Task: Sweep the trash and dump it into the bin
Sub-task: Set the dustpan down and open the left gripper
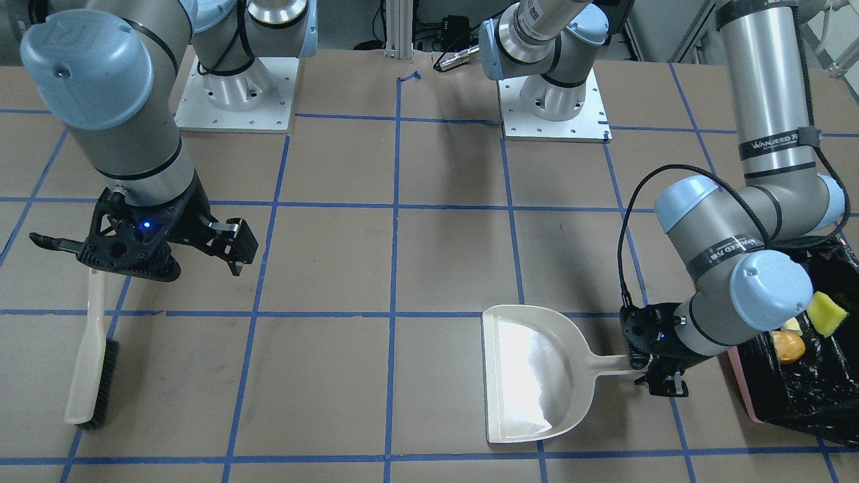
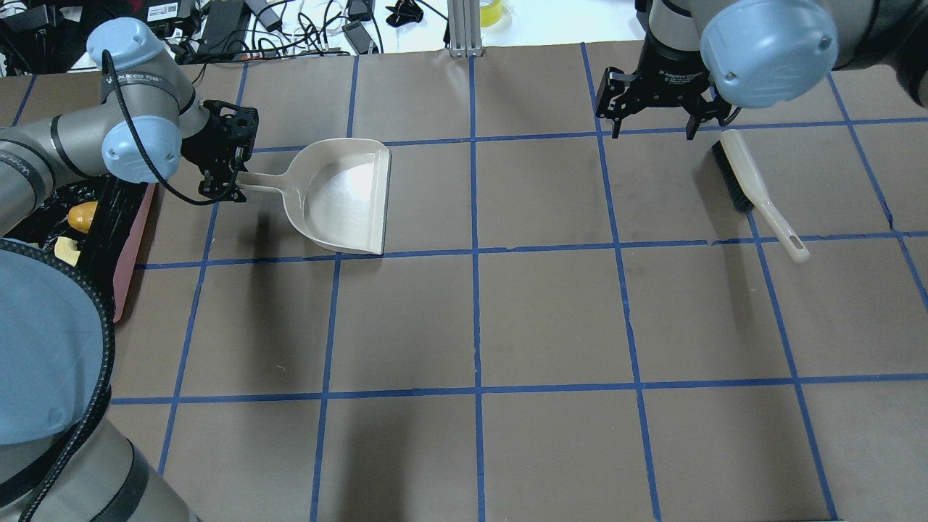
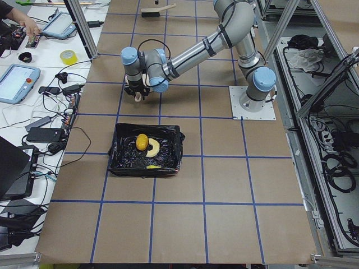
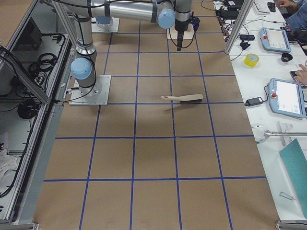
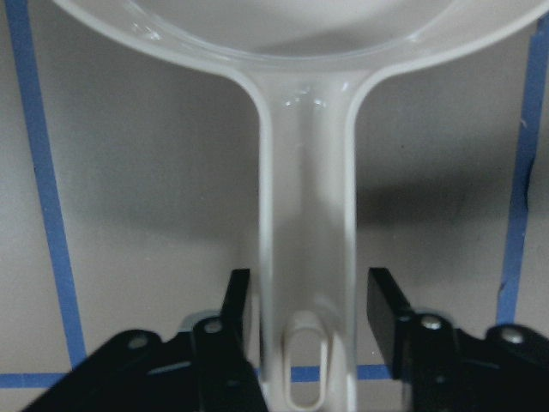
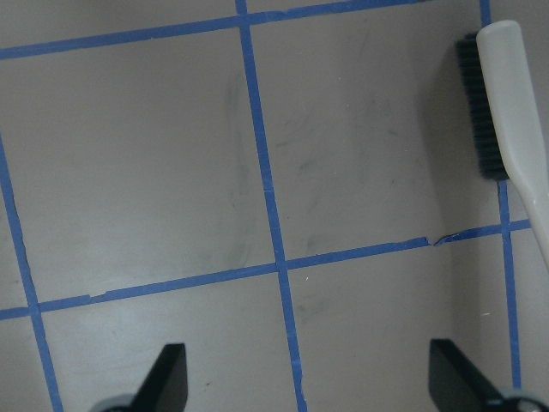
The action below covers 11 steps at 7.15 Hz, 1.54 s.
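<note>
In the front view, the trash [image 1: 827, 314] is seen inside the bin [image 1: 805, 396], so the dustpan [image 1: 530, 376] is laid flat and empty on the surface [image 1: 335, 376]. In the left wrist view, the left tool [image 5: 310, 292] is spread either side of the handle [image 5: 309, 172], unclamped. In the right wrist view, the right tool [image 6: 309, 378] is held wide over bare surface, with the brush [image 6: 506, 112] laid aside.

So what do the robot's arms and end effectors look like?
The left arm and right arm are silver tubes with round light-blue caps. The left arm wears black bands with white lettering and a looping black cable. The left end effector and right end effector are black, two-fingered.
</note>
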Tool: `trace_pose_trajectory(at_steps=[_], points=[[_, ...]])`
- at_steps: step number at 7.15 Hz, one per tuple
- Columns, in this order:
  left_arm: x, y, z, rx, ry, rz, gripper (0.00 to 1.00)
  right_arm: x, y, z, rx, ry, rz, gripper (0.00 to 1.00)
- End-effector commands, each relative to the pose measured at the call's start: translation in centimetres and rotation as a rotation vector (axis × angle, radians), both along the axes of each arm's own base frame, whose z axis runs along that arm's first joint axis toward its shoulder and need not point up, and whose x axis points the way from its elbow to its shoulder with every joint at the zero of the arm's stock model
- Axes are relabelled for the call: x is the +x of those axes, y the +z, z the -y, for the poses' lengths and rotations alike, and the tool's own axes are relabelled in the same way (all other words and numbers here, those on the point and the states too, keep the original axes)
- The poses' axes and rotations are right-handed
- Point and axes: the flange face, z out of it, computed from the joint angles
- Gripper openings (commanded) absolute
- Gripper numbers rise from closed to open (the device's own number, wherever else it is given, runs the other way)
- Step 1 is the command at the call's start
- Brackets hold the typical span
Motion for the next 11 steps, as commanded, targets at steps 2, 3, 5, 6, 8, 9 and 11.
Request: trace_pose_trajectory(at_steps=[2, 3, 5, 6, 8, 9, 11], points=[[-0.3, 2.8, -0.2, -0.035, 0.009, 0.002, 1.00, 0.0, 0.0, 0.0, 0.004, 0.000, -0.002, 1.00], [-1.0, 4.4, -0.3, -0.066, 0.056, -0.039, 1.00, 0.0, 0.0, 0.0, 0.003, 0.000, -0.002, 1.00], [-3.2, 7.4, -1.4, -0.055, 0.165, -0.079, 1.00, 0.0, 0.0, 0.0, 0.003, 0.000, -0.002, 1.00], [-4.1, 8.8, -2.1, -0.039, 0.261, -0.085, 1.00, 0.0, 0.0, 0.0, 0.004, 0.000, -0.002, 1.00], [-7.6, 11.7, -3.6, -0.023, 0.425, -0.142, 1.00, 0.0, 0.0, 0.0, 0.003, 0.000, -0.002, 1.00], [-9.2, 12.0, -4.4, -0.006, 0.462, -0.141, 1.00, -0.1, 0.0, 0.0, 0.003, 0.000, -0.005, 1.00], [-11.2, 14.5, -6.3, 0.030, 0.592, -0.144, 1.00, -0.1, -0.1, 0.0, 0.004, 0.000, -0.005, 1.00]])
